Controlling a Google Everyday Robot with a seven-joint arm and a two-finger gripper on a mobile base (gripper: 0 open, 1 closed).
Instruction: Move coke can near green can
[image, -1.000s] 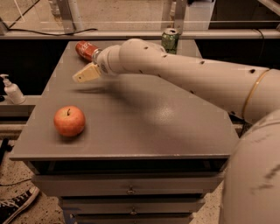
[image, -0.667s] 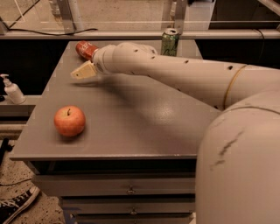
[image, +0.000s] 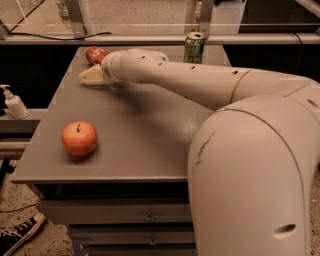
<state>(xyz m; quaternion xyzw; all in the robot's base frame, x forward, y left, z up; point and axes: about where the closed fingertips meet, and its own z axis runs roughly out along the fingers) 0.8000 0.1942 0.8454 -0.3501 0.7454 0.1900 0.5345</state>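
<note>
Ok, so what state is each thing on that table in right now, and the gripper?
coke can: on its side, far left corner of the table.
green can: upright, far edge, apart from the coke can.
apple: stem up, front left.
gripper: low over the table, just in front of the coke can.

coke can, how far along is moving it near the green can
Done: nothing yet; the coke can lies at the far left corner of the table, well apart from the green can at the far edge. In hand: the end effector sits just in front of the coke can; a grip cannot be seen. Left: grasp it, carry it over, set it beside the green can.
</note>
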